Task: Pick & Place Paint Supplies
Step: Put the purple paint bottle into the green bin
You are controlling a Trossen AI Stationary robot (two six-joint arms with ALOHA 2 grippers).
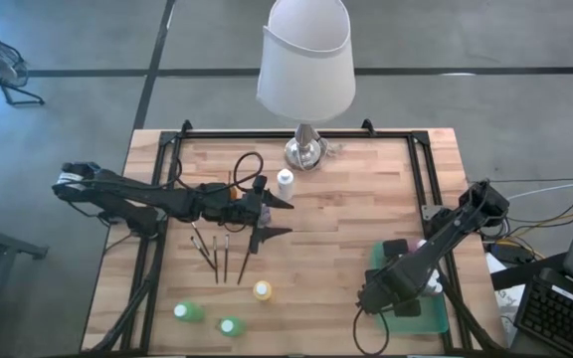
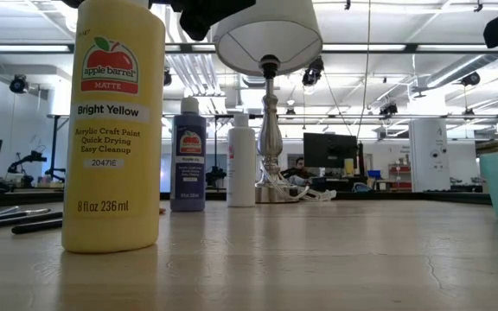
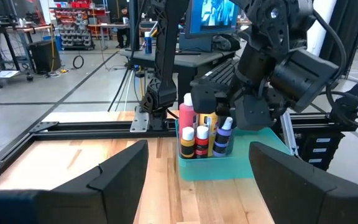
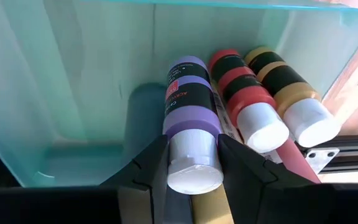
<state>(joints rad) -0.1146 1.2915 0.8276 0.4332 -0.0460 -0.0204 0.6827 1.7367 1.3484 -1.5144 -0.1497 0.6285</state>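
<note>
From above, the left pincer (image 1: 275, 217) is hovering wide over the middle of the desk (image 1: 336, 259), empty; the brushes (image 1: 217, 254) are lying just below it in this view, thin dark sticks with their long axes running roughly along the desk's depth; a white bottle (image 1: 286, 182) is standing just beside its upper finger, and a yellow bottle (image 1: 262, 290) and two green ones (image 1: 187, 312) are sitting nearer the front edge; the left arm is plainly the nearer one to all of these. The right pincer (image 1: 381, 295) is reaching into the teal bin (image 1: 434, 316) at the desk's right.

At desk level, the yellow bottle (image 2: 115, 130) is standing upright, smooth plastic, labelled; a blue bottle (image 2: 188, 155) and the white bottle (image 2: 241, 161) are standing behind it near the lamp (image 2: 268, 52).

From the left wrist, the fingers (image 3: 114, 171) are spreading wide with nothing between them; the bin (image 3: 229, 165) is holding several upright bottles.

From the right wrist, the pincer (image 4: 191, 165) is closing narrowly on a purple bottle (image 4: 191, 102) by its white cap; red (image 4: 241, 93) and yellow-brown bottles are standing beside it, seemingly touching.
</note>
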